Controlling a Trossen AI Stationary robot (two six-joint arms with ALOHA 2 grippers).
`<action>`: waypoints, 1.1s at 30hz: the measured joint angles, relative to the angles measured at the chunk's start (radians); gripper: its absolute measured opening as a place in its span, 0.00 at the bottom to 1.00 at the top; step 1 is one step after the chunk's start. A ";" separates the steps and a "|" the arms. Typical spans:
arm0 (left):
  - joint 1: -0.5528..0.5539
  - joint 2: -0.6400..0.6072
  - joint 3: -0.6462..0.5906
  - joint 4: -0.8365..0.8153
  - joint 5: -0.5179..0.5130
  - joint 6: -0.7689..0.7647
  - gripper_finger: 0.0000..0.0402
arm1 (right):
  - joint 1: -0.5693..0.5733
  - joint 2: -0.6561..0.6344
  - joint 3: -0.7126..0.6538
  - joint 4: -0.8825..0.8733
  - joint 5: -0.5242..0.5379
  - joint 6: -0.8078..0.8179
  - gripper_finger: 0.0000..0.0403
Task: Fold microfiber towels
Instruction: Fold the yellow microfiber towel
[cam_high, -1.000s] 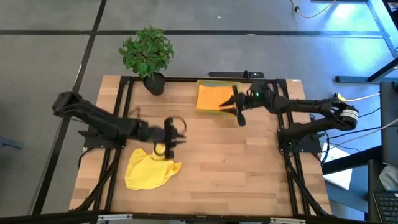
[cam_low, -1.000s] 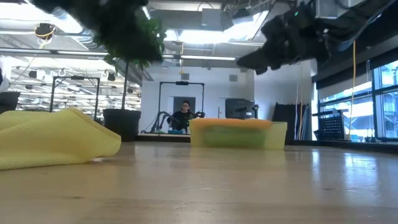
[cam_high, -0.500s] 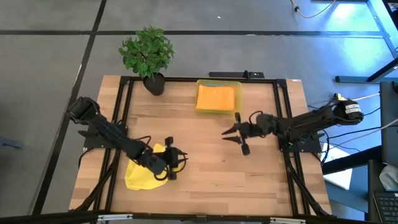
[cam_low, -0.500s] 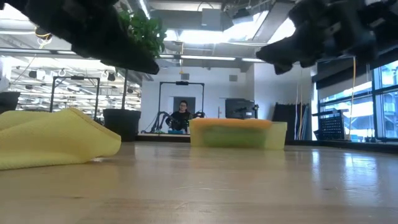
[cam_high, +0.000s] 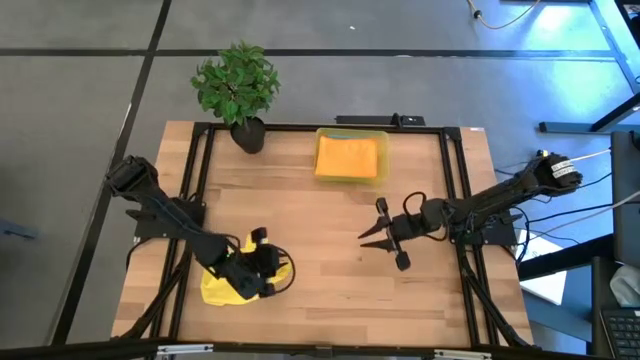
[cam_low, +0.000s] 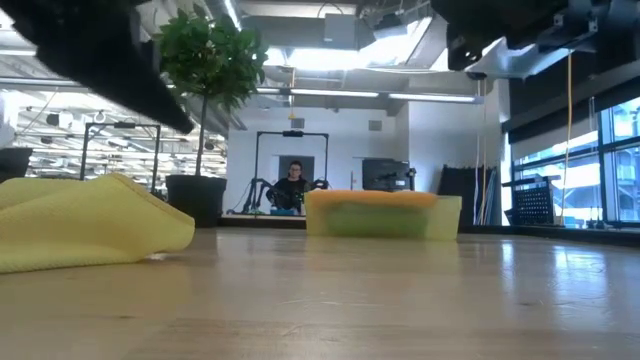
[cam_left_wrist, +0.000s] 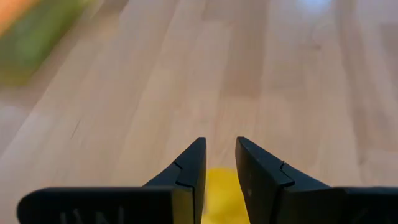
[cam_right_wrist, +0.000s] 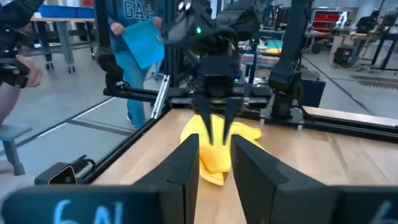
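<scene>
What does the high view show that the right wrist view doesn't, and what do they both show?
Only the high view shows the yellow bin holding an orange towel, the potted plant and the right gripper over bare wood. Only the right wrist view shows a person holding a blue cloth beyond the table. Both show the yellow towel with the left gripper over it.

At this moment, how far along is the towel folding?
Barely started. The yellow towel lies crumpled, unfolded. The left claw hangs over it with a narrow gap; the right claw holds nothing, mid-table. The orange towel waits in the yellow bin.
</scene>
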 joint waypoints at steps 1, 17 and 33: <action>-0.011 0.004 -0.001 -0.031 -0.015 -0.047 0.19 | 0.014 0.000 0.000 0.000 0.019 -0.004 0.23; 0.090 -0.125 0.000 -0.466 0.271 -0.167 0.21 | 0.043 0.000 0.001 -0.010 0.093 -0.023 0.23; 0.017 -0.577 -0.300 -0.522 0.381 -0.436 0.23 | 0.048 0.000 0.001 -0.029 0.086 0.053 0.23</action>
